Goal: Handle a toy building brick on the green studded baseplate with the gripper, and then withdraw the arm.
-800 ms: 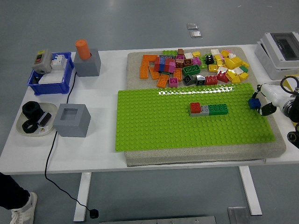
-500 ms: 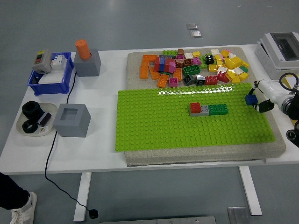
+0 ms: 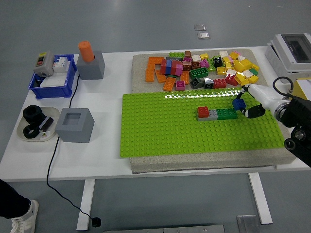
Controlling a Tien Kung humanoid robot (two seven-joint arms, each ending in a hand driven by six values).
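Right hand [image 3: 249,103] moved left, fingers pinching small blue brick [image 3: 238,103], now over bumpy green baseplate [image 3: 160,131], just right of red-grey-green brick row [image 3: 216,113].

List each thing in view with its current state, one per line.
right hand: shut on blue brick, over baseplate's right part
blue brick: held, just right of brick row
brick row: red, grey, green, seated on green baseplate
loose brick pile: behind baseplate
orange cylinder: upright in grey block
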